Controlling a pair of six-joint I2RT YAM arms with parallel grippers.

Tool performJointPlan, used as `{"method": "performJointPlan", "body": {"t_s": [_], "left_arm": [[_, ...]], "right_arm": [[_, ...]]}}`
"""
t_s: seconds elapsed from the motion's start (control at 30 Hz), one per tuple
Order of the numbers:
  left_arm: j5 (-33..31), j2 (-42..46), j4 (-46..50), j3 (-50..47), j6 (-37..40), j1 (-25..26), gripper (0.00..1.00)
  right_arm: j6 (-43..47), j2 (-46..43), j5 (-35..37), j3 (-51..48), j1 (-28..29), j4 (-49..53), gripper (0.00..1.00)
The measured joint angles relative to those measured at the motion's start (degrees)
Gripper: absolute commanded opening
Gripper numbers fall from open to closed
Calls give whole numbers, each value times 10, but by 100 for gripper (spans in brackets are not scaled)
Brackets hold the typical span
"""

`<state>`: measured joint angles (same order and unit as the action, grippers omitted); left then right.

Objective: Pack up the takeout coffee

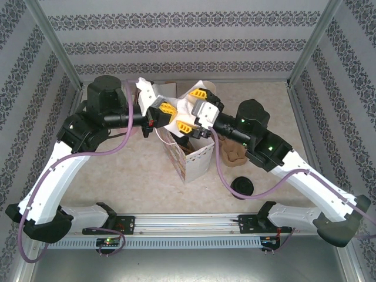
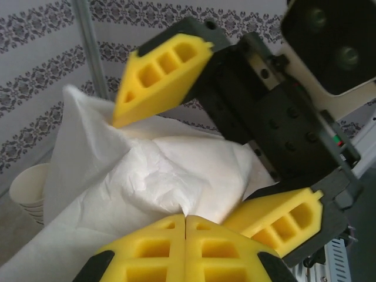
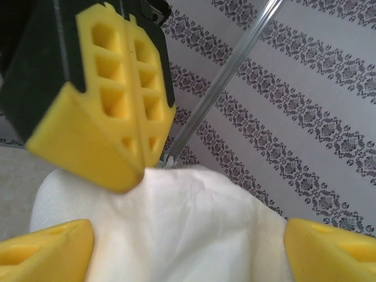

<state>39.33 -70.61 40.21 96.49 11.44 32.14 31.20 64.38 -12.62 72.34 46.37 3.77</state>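
The two arms meet in the middle of the top view, right above a white bag (image 1: 197, 161) with a pattern on its side, which stands upright on the table (image 1: 135, 170). The left tool (image 2: 185, 232) is pinched tight on a fold of crinkly white paper (image 2: 147, 176), with its yellow fingers pressed flat together at the bottom of its own view. The right tool (image 3: 188, 241) is spread wide, one yellow finger in each bottom corner of its view, and the white paper bulges up between them (neither finger seems to touch it). I cannot tell where the takeout coffee is, because the tools and the paper cover the top of the bag. A loose black lid (image 1: 242, 187) lies on the table at the lower right of the bag. A stack of cream cups (image 2: 26, 191) stands at the left edge of the left wrist view.
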Motion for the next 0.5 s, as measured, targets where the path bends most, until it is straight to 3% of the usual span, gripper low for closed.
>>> {"method": "performJointPlan", "body": {"t_s": [0.37, 0.43, 0.5], "left_arm": [[24, -5, -3, -1, 0, 24, 0], [28, -5, -6, -2, -1, 24, 0], [31, -4, -10, -3, -3, 24, 0]], "right_arm": [[-28, 7, -3, -1, -1, -13, 75], [-31, 7, -12, -3, -1, -17, 70], [-33, 7, -22, -7, -1, -22, 59]]}}
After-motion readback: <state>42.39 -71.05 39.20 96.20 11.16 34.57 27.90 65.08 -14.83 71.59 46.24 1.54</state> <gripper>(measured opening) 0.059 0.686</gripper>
